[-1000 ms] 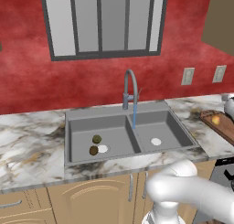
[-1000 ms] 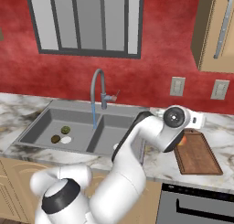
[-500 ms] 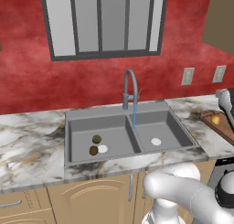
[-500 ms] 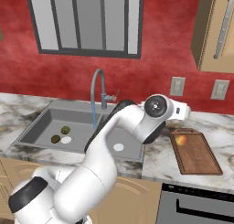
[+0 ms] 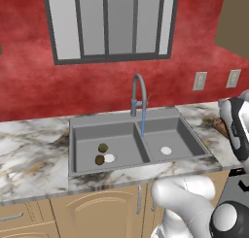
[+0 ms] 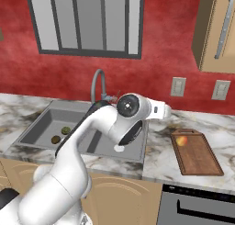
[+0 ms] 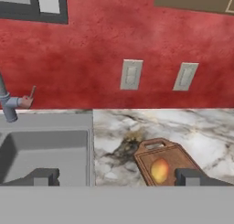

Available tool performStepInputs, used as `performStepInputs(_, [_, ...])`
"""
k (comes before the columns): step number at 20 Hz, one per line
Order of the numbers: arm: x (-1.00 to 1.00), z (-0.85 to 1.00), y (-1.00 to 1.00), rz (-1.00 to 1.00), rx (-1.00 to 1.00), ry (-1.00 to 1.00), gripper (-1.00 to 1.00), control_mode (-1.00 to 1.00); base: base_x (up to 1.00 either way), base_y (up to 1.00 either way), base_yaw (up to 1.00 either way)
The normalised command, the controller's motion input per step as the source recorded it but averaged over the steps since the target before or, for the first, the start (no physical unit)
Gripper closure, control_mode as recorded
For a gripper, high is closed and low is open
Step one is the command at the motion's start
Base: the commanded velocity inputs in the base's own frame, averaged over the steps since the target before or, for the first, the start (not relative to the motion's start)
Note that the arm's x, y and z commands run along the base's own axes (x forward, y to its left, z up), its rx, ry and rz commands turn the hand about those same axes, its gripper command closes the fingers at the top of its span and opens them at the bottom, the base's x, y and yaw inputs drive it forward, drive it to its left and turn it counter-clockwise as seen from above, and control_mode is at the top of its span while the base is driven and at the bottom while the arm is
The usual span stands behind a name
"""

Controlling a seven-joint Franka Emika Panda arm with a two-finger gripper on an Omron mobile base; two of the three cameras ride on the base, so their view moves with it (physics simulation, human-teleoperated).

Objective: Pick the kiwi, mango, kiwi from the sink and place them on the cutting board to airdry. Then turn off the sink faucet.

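The mango (image 7: 159,170) lies on the cutting board (image 7: 146,166), on the counter right of the sink (image 7: 45,147). My gripper (image 7: 117,177) hovers open above the counter between sink and board, with nothing between its fingertips (image 7: 43,176). From the right base view the mango (image 6: 182,140) rests at the board's (image 6: 199,156) far left end. Two kiwis sit in the sink's (image 5: 141,168) left basin: an olive-green kiwi (image 5: 103,147) and a brown kiwi (image 5: 99,160) beside the white drain (image 5: 110,158). The faucet (image 5: 138,92) pours a thin stream of water (image 5: 142,124).
Marble counter (image 5: 29,149) runs on both sides of the sink. Two wall outlets (image 7: 131,74) sit on the red wall behind the board. An upper cabinet (image 6: 218,31) hangs at the right, and the stove front (image 6: 197,205) is below the board's end.
The arm has swung left, away from over the cutting board toward the sink, gripper staying open. The mango stays on the board. The kiwis have not moved.
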Motion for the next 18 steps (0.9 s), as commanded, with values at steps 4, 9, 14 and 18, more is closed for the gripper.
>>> performStepInputs(4, [-0.35,0.40,0.22,-0.02,0.06,0.03,-1.00,-1.00,0.00,0.00,0.00])
performStepInputs(9, [-0.20,0.62,0.26,0.00,0.02,0.07,-1.00,-1.00,0.00,0.00,0.00])
performStepInputs(14, [-0.18,0.60,0.30,0.00,0.03,0.12,-1.00,-1.00,0.00,0.00,0.00])
performStepInputs(18, [-0.28,0.50,0.23,0.00,0.07,0.18,-1.00,-1.00,0.00,0.00,0.00])
